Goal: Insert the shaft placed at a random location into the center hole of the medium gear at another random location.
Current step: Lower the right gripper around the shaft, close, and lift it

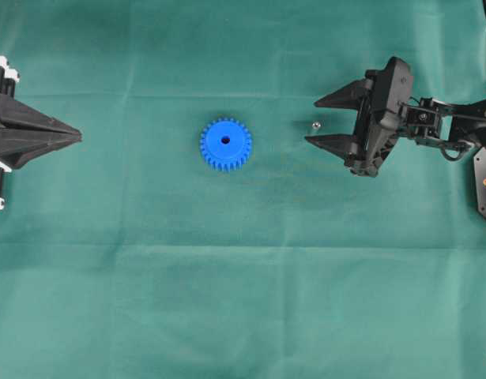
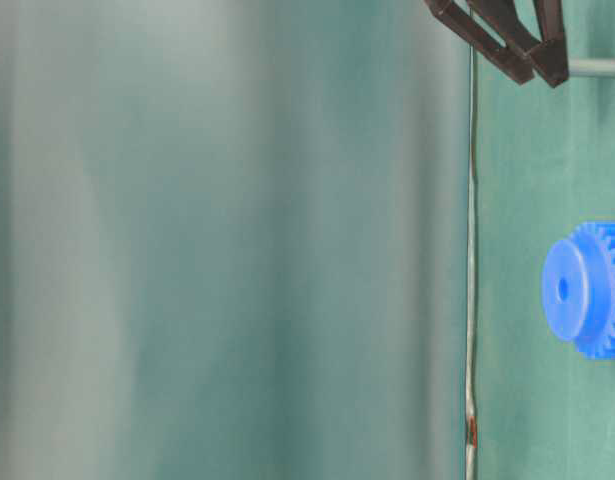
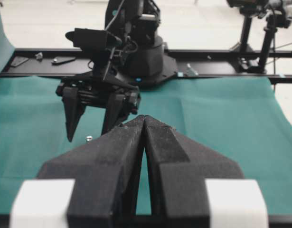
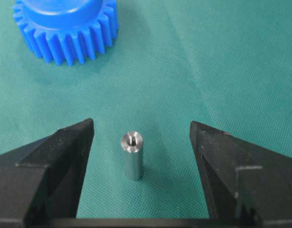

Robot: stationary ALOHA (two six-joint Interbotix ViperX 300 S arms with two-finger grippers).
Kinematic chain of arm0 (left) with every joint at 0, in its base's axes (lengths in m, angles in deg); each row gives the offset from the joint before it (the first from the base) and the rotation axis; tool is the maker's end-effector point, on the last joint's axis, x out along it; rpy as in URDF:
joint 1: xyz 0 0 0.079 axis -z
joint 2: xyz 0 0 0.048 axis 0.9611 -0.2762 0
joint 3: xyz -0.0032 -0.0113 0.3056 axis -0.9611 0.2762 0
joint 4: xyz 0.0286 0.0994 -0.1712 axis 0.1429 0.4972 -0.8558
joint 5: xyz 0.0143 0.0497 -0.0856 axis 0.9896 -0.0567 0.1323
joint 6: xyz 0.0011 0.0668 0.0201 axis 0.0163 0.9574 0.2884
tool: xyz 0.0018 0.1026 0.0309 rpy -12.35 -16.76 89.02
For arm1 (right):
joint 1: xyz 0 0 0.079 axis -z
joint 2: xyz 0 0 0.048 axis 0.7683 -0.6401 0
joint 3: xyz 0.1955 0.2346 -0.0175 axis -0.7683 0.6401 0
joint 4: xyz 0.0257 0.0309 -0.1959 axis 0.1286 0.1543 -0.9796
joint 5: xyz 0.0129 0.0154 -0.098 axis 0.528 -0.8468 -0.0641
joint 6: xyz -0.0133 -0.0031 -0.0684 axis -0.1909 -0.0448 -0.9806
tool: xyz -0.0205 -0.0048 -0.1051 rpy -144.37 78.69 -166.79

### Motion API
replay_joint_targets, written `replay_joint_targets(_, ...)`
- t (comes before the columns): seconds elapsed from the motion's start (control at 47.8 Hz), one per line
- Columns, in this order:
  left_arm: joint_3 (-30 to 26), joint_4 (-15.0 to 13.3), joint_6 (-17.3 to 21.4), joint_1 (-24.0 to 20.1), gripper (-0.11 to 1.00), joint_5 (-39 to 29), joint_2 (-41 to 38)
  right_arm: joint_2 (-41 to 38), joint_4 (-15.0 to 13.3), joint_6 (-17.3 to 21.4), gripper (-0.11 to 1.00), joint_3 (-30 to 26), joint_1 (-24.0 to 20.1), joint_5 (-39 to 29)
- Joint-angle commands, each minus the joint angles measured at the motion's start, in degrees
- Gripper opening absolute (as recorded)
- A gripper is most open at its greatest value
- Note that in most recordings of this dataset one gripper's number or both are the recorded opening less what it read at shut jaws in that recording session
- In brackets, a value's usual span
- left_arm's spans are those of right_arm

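- Bright blue plastic toothed round gear (image 1: 226, 144) lying flat near the middle of the green cloth (image 1: 243, 300) in the overhead view, raised hub up.
- Small dark round center hole (image 1: 226, 140) in the hub, showing nothing inside.
- Tiny silvery-grey metal pin, the shaft (image 1: 314, 125), at 3 o'clock from the gear, well apart from it, standing upright on the cloth.
- Same shaft (image 4: 132, 155) in the right wrist view: standing on end with a small dimple on top, between the two black fingers, touching neither.
- Gear teeth (image 4: 65, 28) at 11 o'clock from the shaft in that view.
- Right black claw (image 1: 310, 121) at 3 o'clock in the overhead view, jaws spread wide, one tip on each side of the shaft, holding nothing.
- Left black claw (image 1: 78, 138) at 9 o'clock of the gear, far from it, jaws pressed together, holding nothing.
- Left claw fingers (image 3: 164, 156) seen close up in the left wrist view, meeting at the tips.
- Table-level view turned on its side: gear (image 2: 592, 290) at the right edge, shaft (image 2: 595, 68) at 12 o'clock from it, beside the dark fingertips (image 2: 515, 55).
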Motion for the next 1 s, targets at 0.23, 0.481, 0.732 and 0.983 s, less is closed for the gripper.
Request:
replay_joint_targets(0.23, -0.88, 0.09, 0.09, 0.18, 0.0, 0.26, -0.35, -0.18, 0.0, 0.35, 0.58, -0.88, 0.0, 0.79)
replay_joint_targets(0.481, -0.88, 0.09, 0.18, 0.09, 0.0, 0.26, -0.35, -0.35, -0.62, 0.09, 0.13, -0.88, -0.7, 0.97)
replay_joint_targets(0.732, -0.88, 0.09, 0.18, 0.09, 0.0, -0.18, -0.35, -0.26, -0.62, 0.09, 0.13, -1.05, -0.79, 1.05)
replay_joint_targets(0.983, -0.88, 0.09, 0.18, 0.09, 0.0, -0.18, -0.35, 1.58, -0.44, 0.18, 0.13, -2.02, -0.7, -0.18)
